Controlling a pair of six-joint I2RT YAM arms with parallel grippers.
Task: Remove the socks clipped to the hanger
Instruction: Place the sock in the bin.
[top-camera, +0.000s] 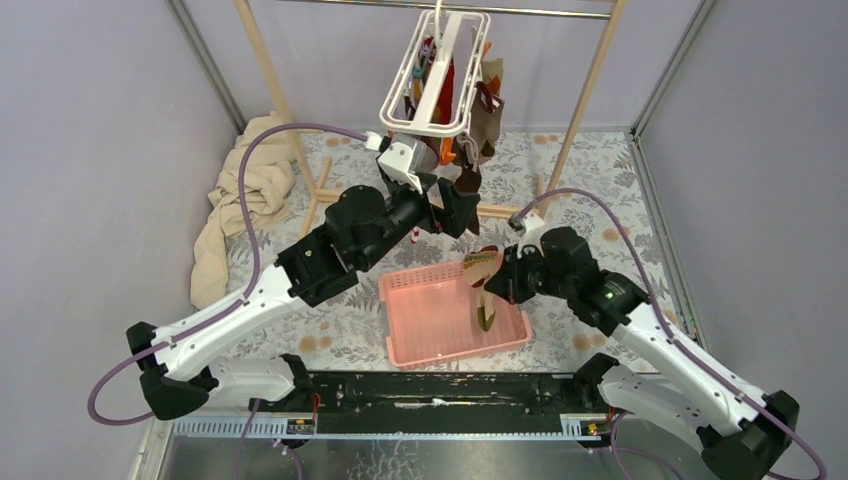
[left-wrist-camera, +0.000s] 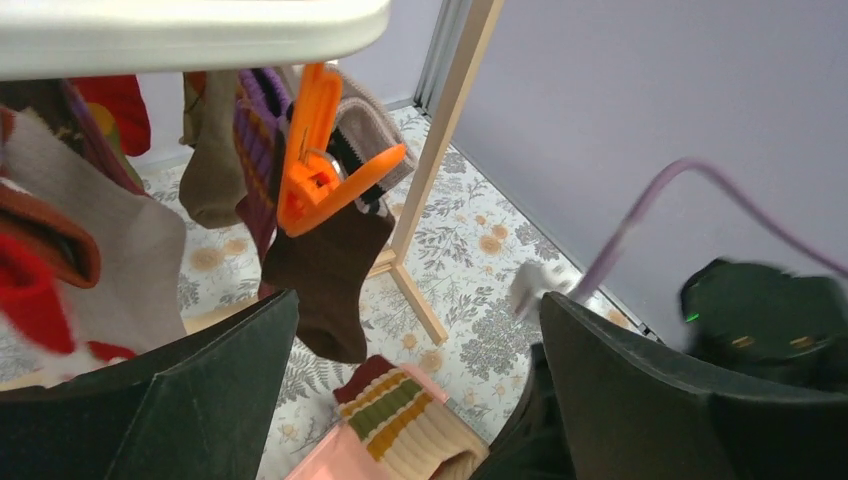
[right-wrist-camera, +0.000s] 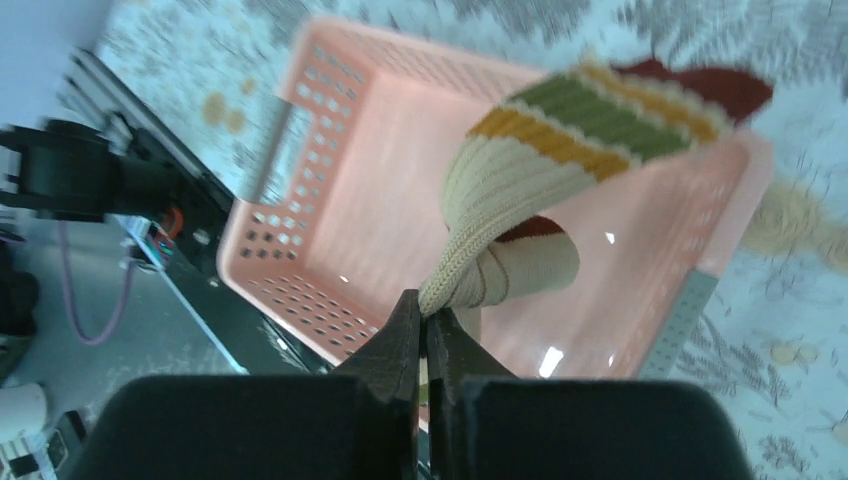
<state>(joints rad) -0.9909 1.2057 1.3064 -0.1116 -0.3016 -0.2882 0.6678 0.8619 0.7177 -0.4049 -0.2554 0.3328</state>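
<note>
Right pincer (right-wrist-camera: 425, 310) grips a striped sock (right-wrist-camera: 560, 120) over the pink basket (right-wrist-camera: 290, 250); left pincer (left-wrist-camera: 418, 300) gapes under the hanger (left-wrist-camera: 190, 30)

The basket (top-camera: 430, 315) sits on the bench, in front of the arm bases. Behind and above the basket hangs the hanger (top-camera: 440, 95), the socks (top-camera: 485, 115) under it. The left claw (top-camera: 452, 208) is just behind the basket, below the hanger. The right claw (top-camera: 492, 283) holds a loose sock (top-camera: 484, 268) over the basket's right side. A cloth heap (top-camera: 245, 195) lies well left of the basket.
</note>
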